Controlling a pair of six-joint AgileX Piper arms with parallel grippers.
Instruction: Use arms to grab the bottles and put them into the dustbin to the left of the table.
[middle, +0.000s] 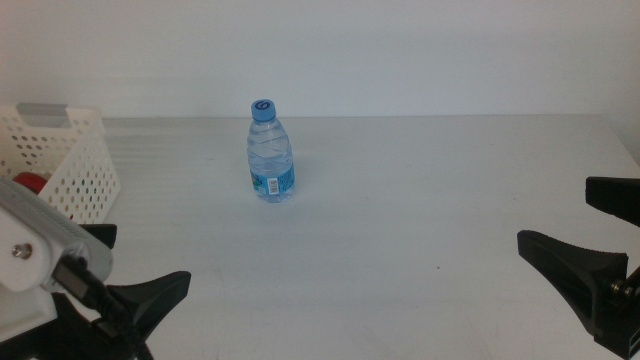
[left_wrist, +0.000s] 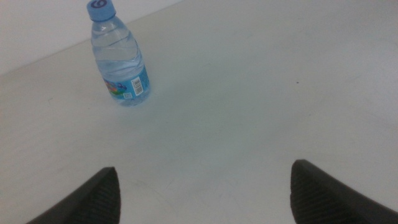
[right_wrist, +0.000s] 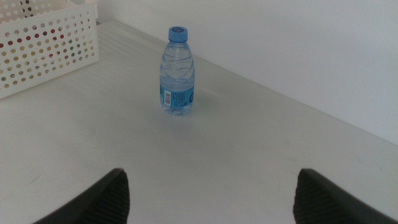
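From the middle view I have the water bottle (middle: 270, 152) standing upright on the worktop (middle: 400, 220), blue cap up, with bare surface all round it. The white perforated dustbin (middle: 62, 160) sits well to the left of the bottle at the worktop's edge, and something red (middle: 30, 182) shows inside it, possibly a can, though I only see a sliver. My left hand (middle: 130, 310) waits low and to the left of the bottle, white housing showing, and my right hand (middle: 590, 240) waits low and to the right of the bottle; both are well apart from it.

In the left wrist view the left hand (left_wrist: 202, 193) is released, jaws spread wide with nothing between them, and the bottle (left_wrist: 119, 56) stands well beyond the tips.

In the right wrist view the right hand (right_wrist: 211, 196) is likewise released and empty. The bottle (right_wrist: 177, 71) stands upright ahead of it, with the dustbin (right_wrist: 46, 50) off to the bottle's side, apart from it.
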